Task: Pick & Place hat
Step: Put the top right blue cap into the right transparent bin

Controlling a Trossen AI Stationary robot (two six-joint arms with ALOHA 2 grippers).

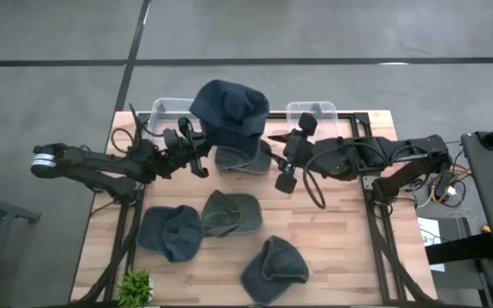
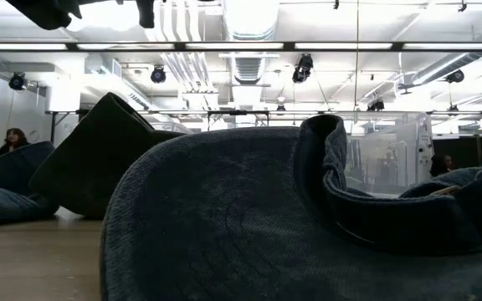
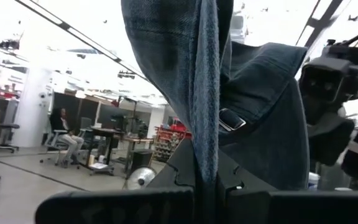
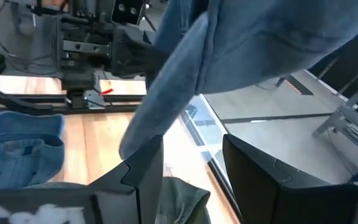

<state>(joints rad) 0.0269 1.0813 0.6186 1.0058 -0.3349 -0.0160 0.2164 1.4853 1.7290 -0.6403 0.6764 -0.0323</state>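
Observation:
A dark blue denim hat (image 1: 229,109) hangs in the air over the table's far middle, between the two arms. My left gripper (image 1: 198,151) is at the hat's left side and is shut on it. My right gripper (image 1: 278,152) is at the hat's right side and is open. In the right wrist view the hat's brim (image 4: 166,106) droops down beside one finger (image 4: 143,177). Another denim hat (image 1: 243,159) lies on the table under the raised one. My left gripper (image 3: 207,196) pinches a hanging fold of the hat's cloth (image 3: 205,137) between its two fingers, coming level from the table's left. The hat is lifted clear of the table, and most of it stands above and beyond the fingers. My right gripper (image 4: 191,171) is open beside the drooping brim; I cannot tell whether one finger touches it.
Three more denim hats lie on the near half of the table: a blue one (image 1: 171,231), a grey-green one (image 1: 230,212) and a dark one (image 1: 274,269), which fills the low view (image 2: 266,226). Two clear bins (image 1: 169,109) (image 1: 313,109) stand at the far edge. A small plant (image 1: 133,289) sits at the near left corner.

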